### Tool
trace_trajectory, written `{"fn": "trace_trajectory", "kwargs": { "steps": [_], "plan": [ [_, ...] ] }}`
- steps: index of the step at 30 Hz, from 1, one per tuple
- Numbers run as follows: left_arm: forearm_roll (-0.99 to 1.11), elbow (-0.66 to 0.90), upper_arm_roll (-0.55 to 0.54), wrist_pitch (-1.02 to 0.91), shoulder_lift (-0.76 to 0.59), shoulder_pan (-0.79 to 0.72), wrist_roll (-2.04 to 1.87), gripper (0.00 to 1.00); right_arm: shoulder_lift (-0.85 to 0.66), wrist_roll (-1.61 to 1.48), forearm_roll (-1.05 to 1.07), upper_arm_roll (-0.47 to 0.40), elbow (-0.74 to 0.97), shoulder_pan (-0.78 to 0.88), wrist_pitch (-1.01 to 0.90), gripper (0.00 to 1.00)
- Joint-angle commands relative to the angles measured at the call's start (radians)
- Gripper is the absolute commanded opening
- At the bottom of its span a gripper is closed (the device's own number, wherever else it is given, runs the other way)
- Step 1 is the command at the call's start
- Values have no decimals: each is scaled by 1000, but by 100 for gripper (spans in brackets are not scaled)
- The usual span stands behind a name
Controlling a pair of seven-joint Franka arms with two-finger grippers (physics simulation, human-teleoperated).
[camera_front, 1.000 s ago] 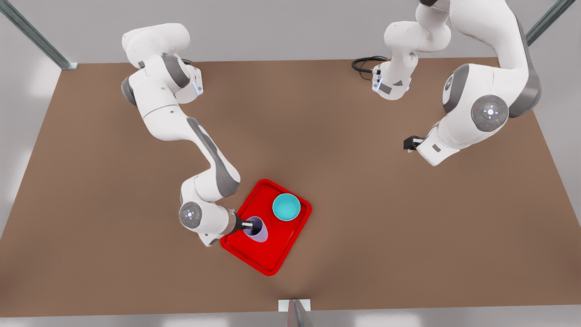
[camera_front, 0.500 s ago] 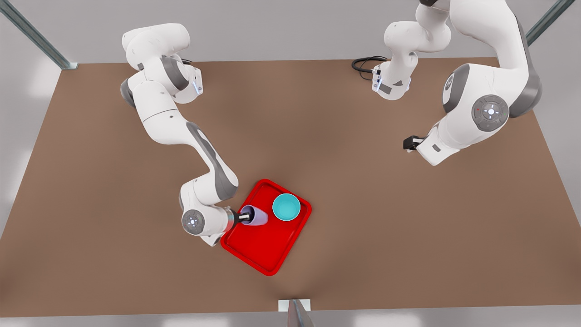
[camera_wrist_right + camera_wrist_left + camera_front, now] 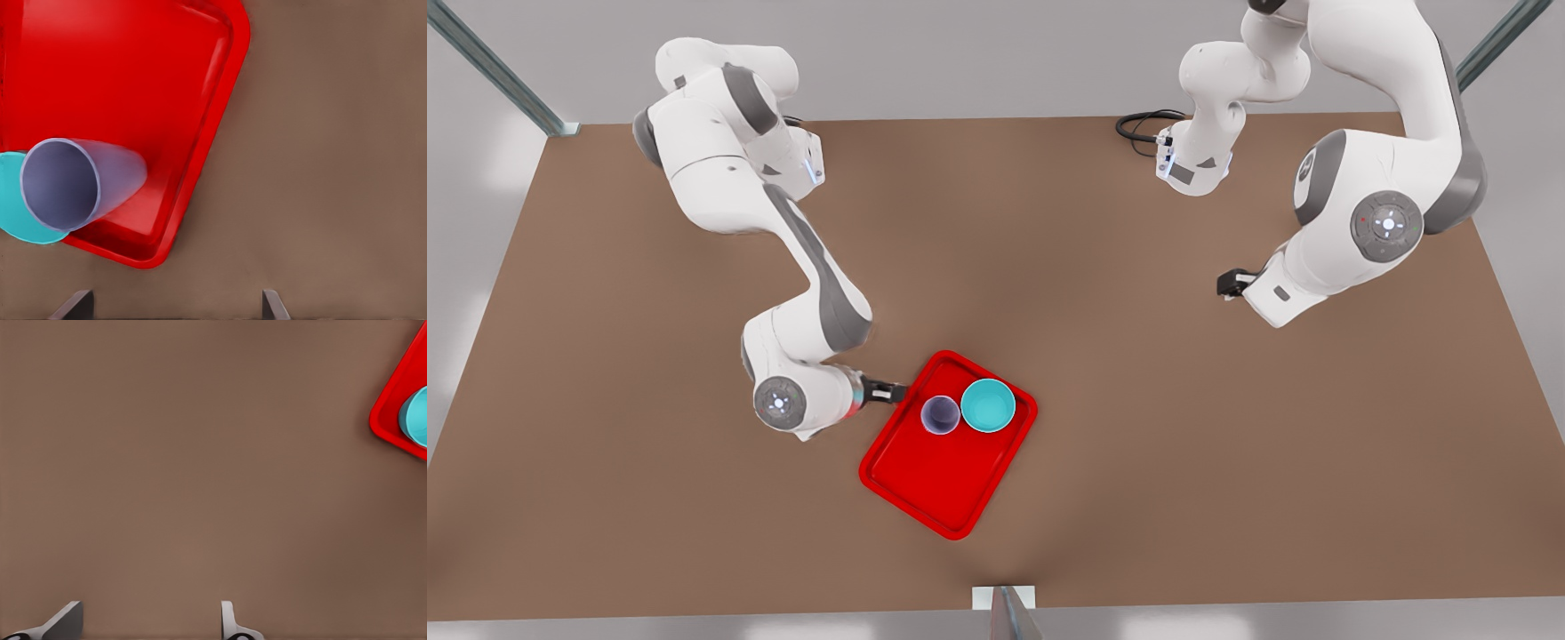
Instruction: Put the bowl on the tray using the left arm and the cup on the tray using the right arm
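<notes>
On the front view's left, the right gripper (image 3: 895, 389) hangs just off the tray's (image 3: 925, 484) edge with its fingers (image 3: 272, 304) spread wide and nothing between them, a gap apart from the cup (image 3: 940, 415). The cup stands upright on the red tray, its long axis vertical and its open mouth facing up, the wider rim on top. Just beside it, touching or nearly so, the bowl (image 3: 988, 404) sits on the tray, mouth up too. Far toward the front view's right, the left gripper (image 3: 1230, 283) waits above the bare brown table (image 3: 1094, 311), well apart from the tray, fingers (image 3: 230, 623) parted and empty.
</notes>
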Motion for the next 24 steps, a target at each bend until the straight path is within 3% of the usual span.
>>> {"fn": "trace_trajectory", "kwargs": {
  "steps": [1,6,12,24],
  "plan": [
    [0,0,1,0,1,0,0,100,-20,1,-5,-12,0,-9,-7,100],
    [0,0,0,0,1,0,0,100,-296,-296,-154,-182,-10,-60,-203,100],
    [-3,2,0,-2,3,0,0,100,-587,-427,-152,-219,-363,-120,-87,100],
    [-15,5,0,-12,29,0,80,100,-563,-427,-149,-197,-365,-133,-47,100]
  ]
}}
